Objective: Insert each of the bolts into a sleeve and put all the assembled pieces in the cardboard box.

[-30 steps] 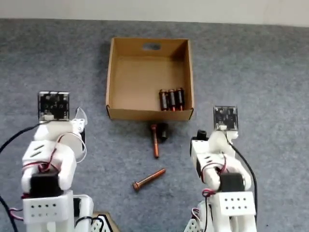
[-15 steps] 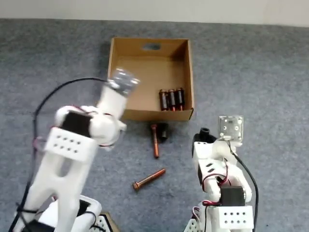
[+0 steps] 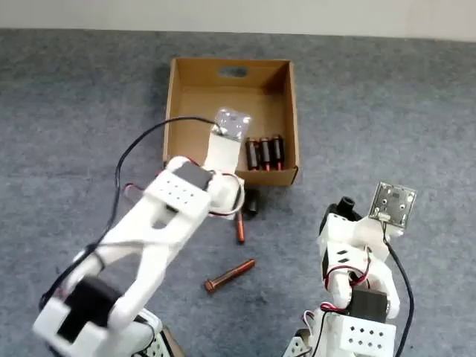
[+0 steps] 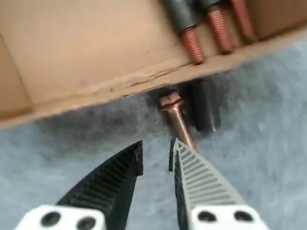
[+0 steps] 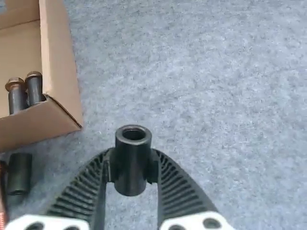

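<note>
Hovering just outside the front wall of the cardboard box [image 3: 275, 176], the left tool [image 4: 156, 149] gapes narrowly above a bolt [image 4: 175, 117] lying beside a sleeve [image 4: 204, 105], while the right tool [image 5: 132, 162], farther from the box, clamps a second sleeve [image 5: 133, 143] upright; three assembled pieces [image 3: 265, 153] lie inside.

- Soft, even light falls from above on the cardboard box [image 3: 169, 119] and the grey carpet [image 3: 387, 97] around it. The scene is bright throughout, with no hard-edged shadows.
- The floor of the box is evenly lit.
- Just outside the box's near wall, a dark, soft shadow pools on the carpet around the head of a bolt [image 4: 175, 120] and a loose sleeve [image 4: 204, 103].
- A second bolt [image 3: 230, 275], farther from the box, throws only a thin, faint shadow.
- Off to the side of the box, the sleeve [image 5: 133, 143] clamped in the right gripper [image 5: 132, 167] shows a dull sheen on its rim. Its bore is black.
- In front of the box, the white shell of the left arm [image 3: 171, 216] is very bright.
</note>
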Controlling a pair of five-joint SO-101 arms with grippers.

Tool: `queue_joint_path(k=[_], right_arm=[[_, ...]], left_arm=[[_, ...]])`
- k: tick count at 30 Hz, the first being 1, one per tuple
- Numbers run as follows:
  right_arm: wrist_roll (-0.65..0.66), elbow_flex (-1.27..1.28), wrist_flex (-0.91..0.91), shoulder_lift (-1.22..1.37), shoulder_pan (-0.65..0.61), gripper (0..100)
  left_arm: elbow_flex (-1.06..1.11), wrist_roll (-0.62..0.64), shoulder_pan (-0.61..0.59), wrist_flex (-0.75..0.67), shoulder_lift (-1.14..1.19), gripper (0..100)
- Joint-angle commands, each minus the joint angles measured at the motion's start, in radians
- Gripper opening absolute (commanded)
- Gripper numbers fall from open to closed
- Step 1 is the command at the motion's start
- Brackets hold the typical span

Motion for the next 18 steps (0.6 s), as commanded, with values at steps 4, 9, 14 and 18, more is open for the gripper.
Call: queue_joint_path(k=[4,9,14,18], right_arm=[[-0.008,-0.007,-0.021,-0.013,0.01,0.5],[-0.006,-0.007,-0.021,-0.013,0.01,0.5],[-0.006,-0.007,-0.021,-0.013,0.01,0.5],[-0.006,-0.007,-0.021,-0.013,0.01,0.5]], left_arm=[[-0.053,0.141,0.012,-0.041,0.122,12],[-0.093,0.144,0.016,-0.041,0.13,15],[-0.143,0.146,0.074,0.008,0.13,18],[-0.145,0.146,0.122,0.009,0.14,15]])
